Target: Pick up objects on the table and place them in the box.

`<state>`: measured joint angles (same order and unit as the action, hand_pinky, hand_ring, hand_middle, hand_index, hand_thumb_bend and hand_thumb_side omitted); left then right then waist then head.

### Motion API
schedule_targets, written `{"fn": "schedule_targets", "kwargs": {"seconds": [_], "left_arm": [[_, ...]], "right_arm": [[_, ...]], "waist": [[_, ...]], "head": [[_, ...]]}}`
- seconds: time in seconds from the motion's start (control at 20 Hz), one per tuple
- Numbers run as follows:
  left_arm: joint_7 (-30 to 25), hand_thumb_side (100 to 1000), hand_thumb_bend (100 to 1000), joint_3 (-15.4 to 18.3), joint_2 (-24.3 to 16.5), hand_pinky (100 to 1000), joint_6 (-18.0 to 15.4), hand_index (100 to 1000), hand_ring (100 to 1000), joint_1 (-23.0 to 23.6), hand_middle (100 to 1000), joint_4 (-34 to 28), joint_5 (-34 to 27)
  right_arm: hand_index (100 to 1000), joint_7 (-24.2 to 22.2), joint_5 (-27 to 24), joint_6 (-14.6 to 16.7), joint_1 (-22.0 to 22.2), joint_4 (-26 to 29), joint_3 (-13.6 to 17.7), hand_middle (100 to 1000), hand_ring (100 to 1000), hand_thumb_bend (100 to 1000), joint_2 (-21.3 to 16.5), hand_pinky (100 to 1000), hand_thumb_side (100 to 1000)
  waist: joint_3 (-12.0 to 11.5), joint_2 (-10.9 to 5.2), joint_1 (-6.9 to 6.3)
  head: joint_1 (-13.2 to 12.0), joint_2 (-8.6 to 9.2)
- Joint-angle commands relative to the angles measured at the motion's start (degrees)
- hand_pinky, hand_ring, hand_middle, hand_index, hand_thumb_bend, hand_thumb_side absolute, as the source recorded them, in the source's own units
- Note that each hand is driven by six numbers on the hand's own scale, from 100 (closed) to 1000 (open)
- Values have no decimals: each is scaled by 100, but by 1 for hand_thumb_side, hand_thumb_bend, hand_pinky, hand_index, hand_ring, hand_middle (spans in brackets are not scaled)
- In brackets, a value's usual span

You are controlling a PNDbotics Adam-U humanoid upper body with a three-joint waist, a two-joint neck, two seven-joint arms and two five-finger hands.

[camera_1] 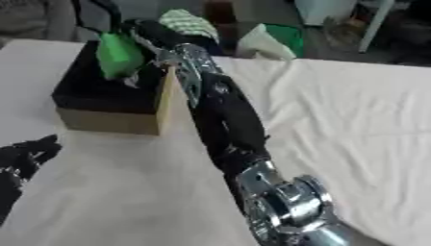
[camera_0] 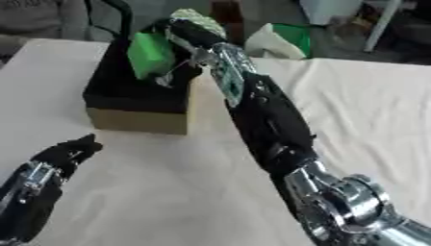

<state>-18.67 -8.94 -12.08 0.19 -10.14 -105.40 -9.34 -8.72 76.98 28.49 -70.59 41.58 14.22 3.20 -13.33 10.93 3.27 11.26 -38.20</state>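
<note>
R hand (camera_0: 181, 32) is out over the box (camera_0: 139, 98), fingers curled round a green object (camera_0: 150, 54) — looks like a soft green packet, held w/ its lower end dipping into the box's dark interior. R arm runs diagonally from the near-right corner of the table (camera_0: 362, 110) up to the box, black forearm, silver joint nearest the camera. Box sits toward the far-left part of the table, cardboard sides, black inside. L hand (camera_0: 67, 151) hovers near the table's near-left edge, fingers relaxed and pointing up, holding nothing. Table's covered w/ a creased white cloth. Beyond the far edge: a green-and-white checked item (camera_1: 187, 23) and a white-and-green bag (camera_0: 282, 41), both off the table.
</note>
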Motion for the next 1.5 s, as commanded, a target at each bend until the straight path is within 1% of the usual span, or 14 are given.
{"fn": "schedule_targets", "kwargs": {"seconds": [0.05, 0.15, 0.3, 0.35, 0.5, 0.6, 0.65, 0.7, 0.75, 0.9, 1.2, 1.25, 1.3, 1.5], "left_arm": [[-5, 827, 100, 6, -28, 1000, -6, 746, 1000, -55, 711, -88, -18], [-2, 827, 100, 10, -28, 1000, -7, 746, 1000, -48, 711, -87, -17], [9, 826, 100, 20, -27, 1000, -8, 746, 1000, -33, 711, -84, -16], [14, 825, 100, 26, -26, 1000, -11, 745, 1000, -28, 711, -84, -13], [60, 824, 100, 73, -23, 1000, -19, 745, 1000, 6, 710, -78, -11], [98, 823, 100, 111, -23, 1000, -30, 745, 1000, 28, 711, -79, -8], [120, 823, 100, 133, -24, 1000, -36, 745, 1000, 36, 711, -80, -6], [142, 823, 100, 152, -25, 1000, -40, 745, 1000, 43, 712, -80, -3], [161, 822, 100, 168, -27, 1000, -44, 746, 1000, 48, 712, -79, 2], [223, 822, 100, 221, -33, 1000, -55, 746, 1000, 62, 714, -68, 18], [311, 823, 100, 293, -34, 1000, -88, 746, 1000, 126, 713, -60, 78], [320, 804, 100, 297, -32, 1000, -90, 745, 1000, 131, 712, -58, 87], [333, 824, 100, 311, -33, 1000, -92, 745, 1000, 143, 713, -55, 99], [402, 824, 100, 366, -40, 1000, -124, 747, 1000, 158, 717, -71, 164]], "right_arm": [[957, 87, 63, 50, -120, 56, -26, 924, 899, 516, -57, 899, 317], [966, 121, 26, 76, -121, 58, -17, 948, 920, 531, -77, 908, 295], [963, 209, -102, 98, -136, 81, -18, 939, 912, 516, -141, 901, 268], [959, 251, -161, 118, -145, 94, -31, 930, 900, 516, -178, 892, 240], [946, 444, -469, 177, -135, 120, -96, 889, 869, 450, -356, 865, 198], [934, 551, -833, 178, -89, 106, -122, 867, 854, 338, -509, 850, 204], [931, 578, -1090, 177, -56, 98, -137, 860, 850, 280, -609, 846, 211], [928, 583, -1378, 175, -21, 97, -160, 854, 847, 250, -709, 844, 210], [922, 571, -1686, 165, 22, 108, -180, 845, 837, 178, -811, 836, 208], [911, 472, -2779, 79, 216, 243, -212, 822, 809, 100, -1171, 826, 204], [895, 88, -4791, -391, 742, 918, -221, 796, 801, 100, -1824, 818, 269], [893, 16, -5005, -476, 791, 1020, -232, 799, 798, 100, -1877, 816, 489], [886, 1, -5250, -554, 924, 1153, -199, 782, 792, 100, -2004, 813, 310], [881, -50, -6338, -827, 1579, 1857, -109, 772, 787, 100, -2469, 813, 373]], "waist": [[15, -89, -60], [29, -92, -65], [58, -108, -73], [72, -117, -76], [158, -137, -95], [244, -151, -113], [295, -152, -120], [337, -150, -125], [379, -149, -129], [511, -157, -152], [722, -171, -184], [734, -170, -186], [777, -167, -190], [903, -135, -205]], "head": [[7, 44], [-2, 39], [-23, 33], [-38, 29], [-122, 5], [-184, -20], [-222, -22], [-253, -23], [-284, -28], [-386, -37], [-531, -54], [-537, -56], [-574, -76], [-674, -105]]}}
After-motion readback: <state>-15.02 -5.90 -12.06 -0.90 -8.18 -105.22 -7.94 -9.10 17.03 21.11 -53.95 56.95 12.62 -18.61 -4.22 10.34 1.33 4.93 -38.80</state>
